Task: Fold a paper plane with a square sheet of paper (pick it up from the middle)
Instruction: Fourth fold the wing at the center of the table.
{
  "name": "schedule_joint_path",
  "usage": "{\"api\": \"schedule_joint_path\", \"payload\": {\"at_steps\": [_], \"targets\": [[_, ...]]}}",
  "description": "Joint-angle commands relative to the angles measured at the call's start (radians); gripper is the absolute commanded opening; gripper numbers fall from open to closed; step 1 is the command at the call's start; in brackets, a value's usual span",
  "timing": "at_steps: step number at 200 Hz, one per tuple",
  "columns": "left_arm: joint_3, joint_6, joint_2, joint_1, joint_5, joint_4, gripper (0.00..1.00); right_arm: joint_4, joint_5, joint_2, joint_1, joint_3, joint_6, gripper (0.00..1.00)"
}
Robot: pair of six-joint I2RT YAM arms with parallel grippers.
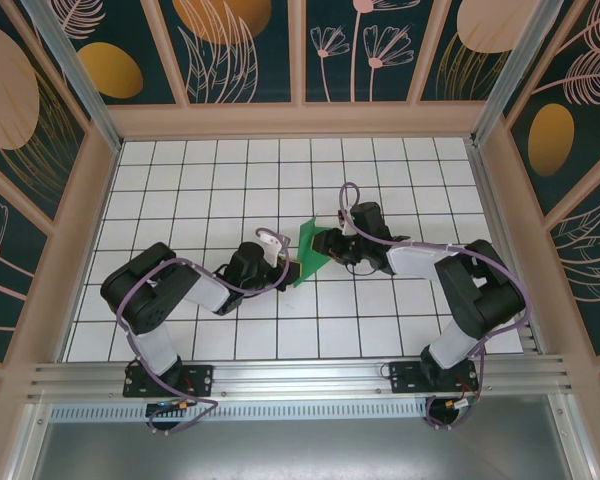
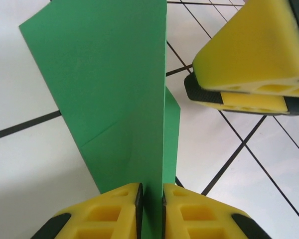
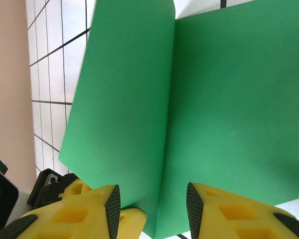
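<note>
White table point(image 1: 180, 180) with black grid lines. Thin, smooth green paper point(image 2: 114, 84), folded along one sharp crease, stands at the frame's middle. Left claw point(image 2: 152, 194) is part open around its bottom edge. Right claw point(image 3: 150, 201) has its jaws apart, and the paper hides the tiles behind.

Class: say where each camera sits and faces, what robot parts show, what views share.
Top external: above, behind the bases, looking down on the white gridded table; both arms show.
Left wrist: along the left gripper, part open around the folded bright-green paper sheet.
Right wrist: along the open right gripper, facing that sheet.
Shared: the sheet.
</note>
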Motion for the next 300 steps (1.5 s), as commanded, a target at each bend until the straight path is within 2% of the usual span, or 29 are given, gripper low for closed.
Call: {"api": "schedule_joint_path", "payload": {"at_steps": [1,37,70,107,150,204,261,300], "targets": [[-0.020,-0.010,-0.046,-0.003,-0.012,0.030,0.19,0.045,-0.017,0.005,-0.002,0.009,-0.028,0.41],[0.007,0.073,-0.135,-0.004,-0.070,-0.063,0.15,0.012,0.079,-0.086,-0.005,0.004,-0.008,0.40],[0.049,0.185,-0.196,-0.004,-0.061,-0.139,0.15,-0.047,0.216,-0.236,-0.023,-0.022,0.011,0.41],[0.097,0.284,-0.159,-0.003,-0.054,-0.150,0.14,-0.066,0.244,-0.345,-0.033,-0.067,-0.003,0.42],[0.124,0.282,-0.072,-0.003,-0.016,-0.123,0.12,-0.016,0.136,-0.318,-0.026,-0.137,0.036,0.39],[0.077,0.232,-0.016,-0.003,0.007,-0.067,0.12,-0.014,0.115,-0.205,0.009,-0.136,0.058,0.32],[0.055,0.242,-0.015,-0.004,0.027,-0.082,0.24,0.016,0.101,-0.100,0.014,-0.121,0.081,0.29],[0.060,0.225,-0.009,-0.004,0.063,-0.054,0.27,0.016,0.098,-0.087,0.014,-0.111,0.079,0.30]]}}
